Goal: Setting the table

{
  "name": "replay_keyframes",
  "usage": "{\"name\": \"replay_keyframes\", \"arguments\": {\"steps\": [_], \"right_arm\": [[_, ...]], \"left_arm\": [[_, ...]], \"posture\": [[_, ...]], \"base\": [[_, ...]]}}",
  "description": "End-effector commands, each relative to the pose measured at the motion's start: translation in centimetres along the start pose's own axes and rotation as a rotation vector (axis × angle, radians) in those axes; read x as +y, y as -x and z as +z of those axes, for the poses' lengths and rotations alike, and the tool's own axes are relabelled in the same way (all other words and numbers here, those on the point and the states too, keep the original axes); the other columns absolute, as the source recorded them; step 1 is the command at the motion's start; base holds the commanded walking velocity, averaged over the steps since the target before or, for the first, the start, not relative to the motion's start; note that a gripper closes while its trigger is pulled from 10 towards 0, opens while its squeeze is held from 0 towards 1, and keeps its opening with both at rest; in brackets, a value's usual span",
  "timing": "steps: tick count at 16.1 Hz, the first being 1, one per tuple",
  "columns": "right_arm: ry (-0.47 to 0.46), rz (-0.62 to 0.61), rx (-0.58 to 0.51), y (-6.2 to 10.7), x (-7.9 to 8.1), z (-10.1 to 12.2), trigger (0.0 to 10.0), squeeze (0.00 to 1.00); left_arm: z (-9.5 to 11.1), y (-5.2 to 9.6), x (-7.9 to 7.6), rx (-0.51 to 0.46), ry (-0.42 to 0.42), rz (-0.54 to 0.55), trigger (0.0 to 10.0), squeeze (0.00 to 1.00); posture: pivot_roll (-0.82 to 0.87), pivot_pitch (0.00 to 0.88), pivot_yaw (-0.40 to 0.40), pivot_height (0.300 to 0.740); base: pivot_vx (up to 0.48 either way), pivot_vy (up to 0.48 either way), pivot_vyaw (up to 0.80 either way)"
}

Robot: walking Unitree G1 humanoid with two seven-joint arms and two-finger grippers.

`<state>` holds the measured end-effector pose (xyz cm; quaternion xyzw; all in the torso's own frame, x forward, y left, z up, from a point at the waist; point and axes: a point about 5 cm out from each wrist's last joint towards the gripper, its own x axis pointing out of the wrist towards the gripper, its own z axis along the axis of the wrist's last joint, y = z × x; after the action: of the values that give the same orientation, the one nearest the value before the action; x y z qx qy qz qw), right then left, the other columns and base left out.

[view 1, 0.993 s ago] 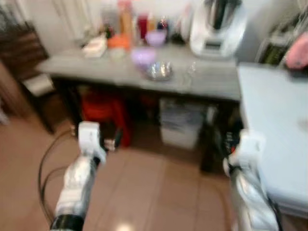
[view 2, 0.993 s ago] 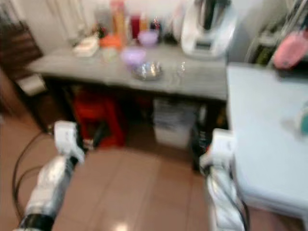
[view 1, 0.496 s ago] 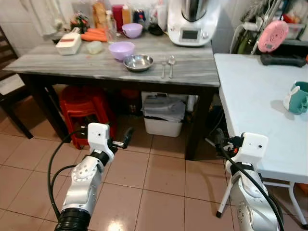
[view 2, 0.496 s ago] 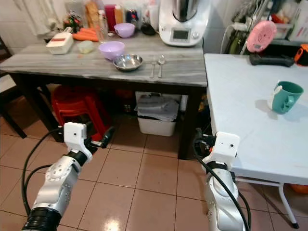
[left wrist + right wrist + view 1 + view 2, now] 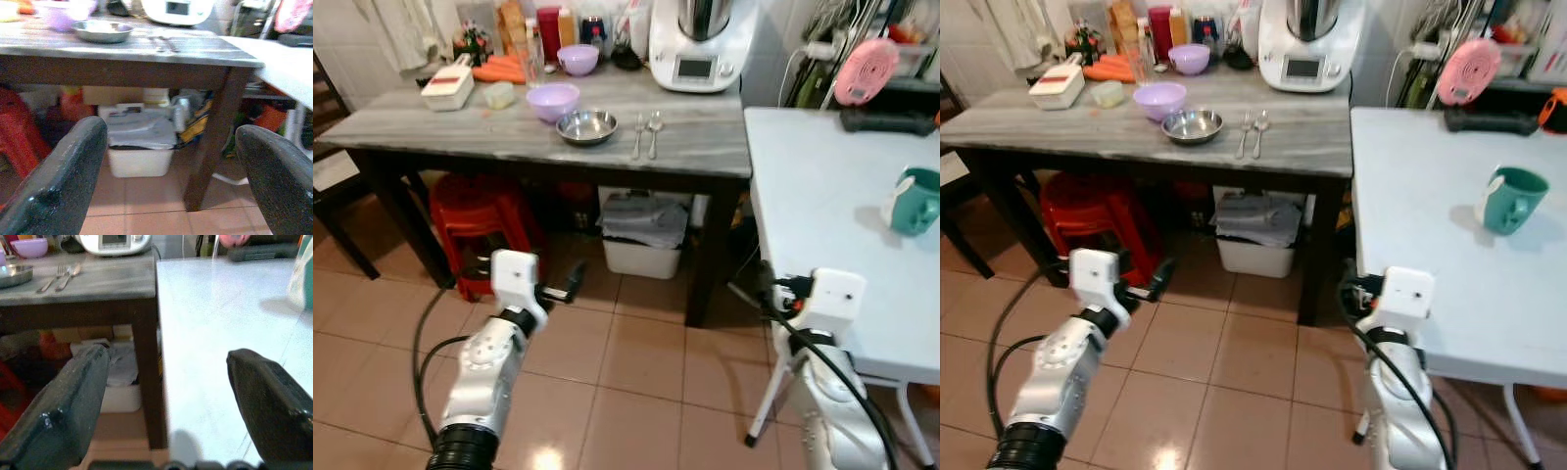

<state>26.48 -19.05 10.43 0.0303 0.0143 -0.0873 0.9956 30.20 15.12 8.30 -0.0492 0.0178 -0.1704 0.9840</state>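
1. Dark chair (image 5: 325, 147), far left, partly in frame beside the grey wooden table (image 5: 460, 132).
2. Red plastic stools (image 5: 484, 220), stacked under the table, stowed out of the walkway.
3. White box (image 5: 448, 86), carrots (image 5: 499, 70) and bottles (image 5: 524, 29) along the table's back edge, apparently pantry goods parked clear of the working front.
4. Lilac bowl (image 5: 553, 101), and just beside it a steel bowl (image 5: 586, 126); a smaller lilac bowl (image 5: 578, 59) sits further back.
5. Fork (image 5: 637, 135) and spoon (image 5: 653, 132), lying side by side near the steel bowl. Tableware appears staged together for collection.
6. White kitchen machine (image 5: 702, 44), at the rear of the table.
7. White bin (image 5: 641, 235) on the tiled floor beneath.
8. Left gripper (image 5: 570, 281), a little above table height, short of the table; fingers (image 5: 63, 181) spread wide, holding nothing.
9. Right gripper (image 5: 166, 396), by the near corner of the white table (image 5: 822, 196); fingers (image 5: 73, 401) parted, empty.
10. Teal mug (image 5: 913, 201), alone on the white table, likely already set.
11. Pink fan (image 5: 865, 70), behind it.

Judgement: approach stage; tableware not yet fetched.
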Motion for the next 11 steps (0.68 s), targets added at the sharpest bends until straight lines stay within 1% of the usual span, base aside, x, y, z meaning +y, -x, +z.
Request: {"name": "replay_keyframes", "arguments": {"steps": [1,11], "right_arm": [[-0.011,0.010,-0.020,-0.09,0.58,0.47,10.0,0.00],[-0.007,0.004,-0.023,-0.18,0.58,0.45,10.0,0.00]], "left_arm": [[0.35,0.24,0.76,-0.006,-0.008,0.020,10.0,0.00],[0.25,0.15,0.54,-0.001,-0.001,0.007,10.0,0.00]], "posture": [[-0.07,0.000,0.026,0.740],[-0.07,0.000,0.026,0.740]], "base": [[0.000,-0.341,0.00],[0.000,-0.360,0.00]]}}
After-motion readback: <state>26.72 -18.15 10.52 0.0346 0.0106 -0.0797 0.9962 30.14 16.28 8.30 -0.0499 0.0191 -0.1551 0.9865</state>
